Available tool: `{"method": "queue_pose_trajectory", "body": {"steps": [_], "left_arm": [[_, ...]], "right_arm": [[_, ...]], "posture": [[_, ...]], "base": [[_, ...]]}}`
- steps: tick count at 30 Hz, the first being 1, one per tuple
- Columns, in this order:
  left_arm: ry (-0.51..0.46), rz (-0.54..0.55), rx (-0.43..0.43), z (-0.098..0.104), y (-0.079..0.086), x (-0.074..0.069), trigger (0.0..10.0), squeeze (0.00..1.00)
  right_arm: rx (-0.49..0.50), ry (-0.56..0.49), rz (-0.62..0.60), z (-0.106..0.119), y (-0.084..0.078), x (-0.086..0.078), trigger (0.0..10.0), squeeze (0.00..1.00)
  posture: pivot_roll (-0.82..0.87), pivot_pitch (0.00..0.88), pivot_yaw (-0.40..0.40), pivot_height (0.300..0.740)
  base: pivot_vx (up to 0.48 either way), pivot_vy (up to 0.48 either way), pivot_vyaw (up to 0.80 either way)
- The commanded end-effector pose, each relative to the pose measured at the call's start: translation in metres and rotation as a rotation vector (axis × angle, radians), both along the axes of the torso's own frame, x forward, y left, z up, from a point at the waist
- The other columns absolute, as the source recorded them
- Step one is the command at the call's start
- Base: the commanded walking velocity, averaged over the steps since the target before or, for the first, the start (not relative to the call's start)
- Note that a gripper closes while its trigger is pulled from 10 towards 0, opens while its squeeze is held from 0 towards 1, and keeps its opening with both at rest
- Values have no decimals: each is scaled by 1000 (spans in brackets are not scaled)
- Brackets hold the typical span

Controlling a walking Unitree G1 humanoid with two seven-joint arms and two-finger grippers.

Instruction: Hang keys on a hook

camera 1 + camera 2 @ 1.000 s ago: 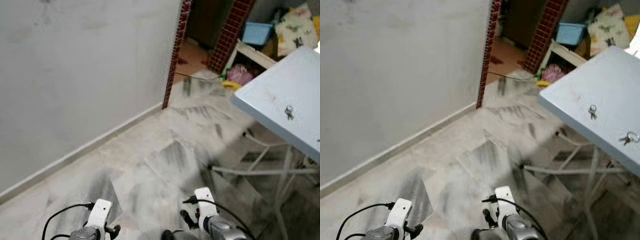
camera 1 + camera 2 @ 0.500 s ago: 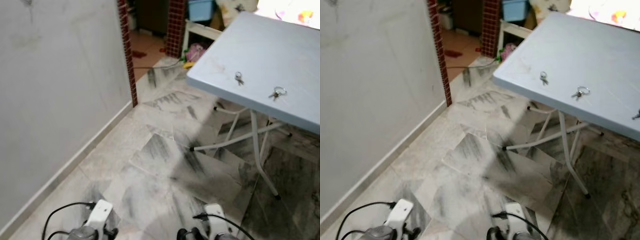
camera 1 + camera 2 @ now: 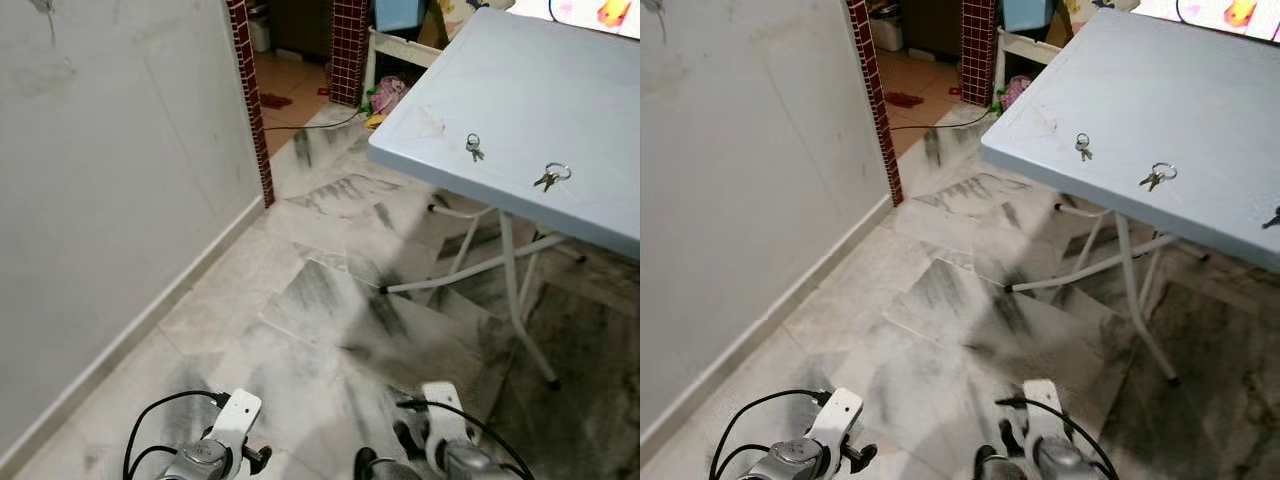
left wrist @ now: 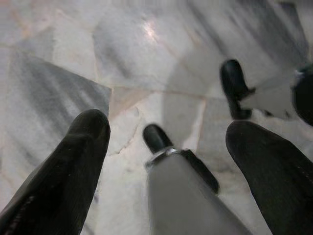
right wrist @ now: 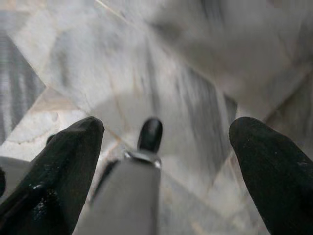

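Note:
Two small sets of keys lie on a pale blue folding table (image 3: 520, 90) ahead on the right: one set (image 3: 472, 147) near its front left edge, and a second set with a big ring (image 3: 551, 177) to the right of it. A third set (image 3: 1272, 217) shows at the right eye view's border. My left arm (image 3: 232, 425) and right arm (image 3: 440, 425) hang low over the marble floor, far from the table. The left gripper (image 4: 168, 129) is open and holds nothing. My right gripper (image 5: 168, 127) is open too, with floor tiles beneath it.
A plain grey wall (image 3: 110, 170) runs along my left, ending at a red brick pillar (image 3: 250, 90) beside a doorway. The table's white legs (image 3: 520, 300) spread over the floor. Clutter and a blue bin (image 3: 400, 15) stand behind the table.
The camera has swung right, bringing the table and keys closer and more into view. Both arms stay hanging low at the bottom of the picture.

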State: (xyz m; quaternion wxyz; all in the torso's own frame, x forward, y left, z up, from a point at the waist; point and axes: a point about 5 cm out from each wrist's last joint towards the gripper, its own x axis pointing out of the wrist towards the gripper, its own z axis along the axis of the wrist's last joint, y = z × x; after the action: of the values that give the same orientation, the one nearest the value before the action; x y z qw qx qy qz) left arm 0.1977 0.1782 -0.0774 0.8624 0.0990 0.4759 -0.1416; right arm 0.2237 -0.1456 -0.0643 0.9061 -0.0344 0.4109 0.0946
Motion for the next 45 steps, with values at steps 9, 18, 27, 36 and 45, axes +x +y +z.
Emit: {"method": "queue_pose_trajectory", "body": {"steps": [9, 18, 27, 36, 45], "left_arm": [[-132, 72, -45, 2, 10, -5, 10000, 0], [-441, 100, -135, 38, 19, 35, 10000, 0], [-910, -68, -57, 106, 17, 47, 10000, 0], [-964, -81, -163, 122, 0, 37, 10000, 0], [-968, 110, -103, 130, 23, 27, 10000, 0]], "right_arm": [[58, -191, 26, 22, 1, 24, 10000, 0], [60, -432, -68, 53, -16, 43, 10000, 0], [30, -613, -15, 99, -25, 41, 10000, 0], [-47, -771, -45, 140, -23, 33, 10000, 0], [-93, -829, -326, 165, -36, 32, 10000, 0]], "posture": [[-27, 167, -63, 740], [-61, 177, -40, 740], [-97, 189, 8, 740], [-102, 179, 0, 740], [-97, 191, 0, 740]], "base": [[0, 0, 0], [0, 0, 0], [0, 0, 0], [0, 0, 0], [0, 0, 0]]}}
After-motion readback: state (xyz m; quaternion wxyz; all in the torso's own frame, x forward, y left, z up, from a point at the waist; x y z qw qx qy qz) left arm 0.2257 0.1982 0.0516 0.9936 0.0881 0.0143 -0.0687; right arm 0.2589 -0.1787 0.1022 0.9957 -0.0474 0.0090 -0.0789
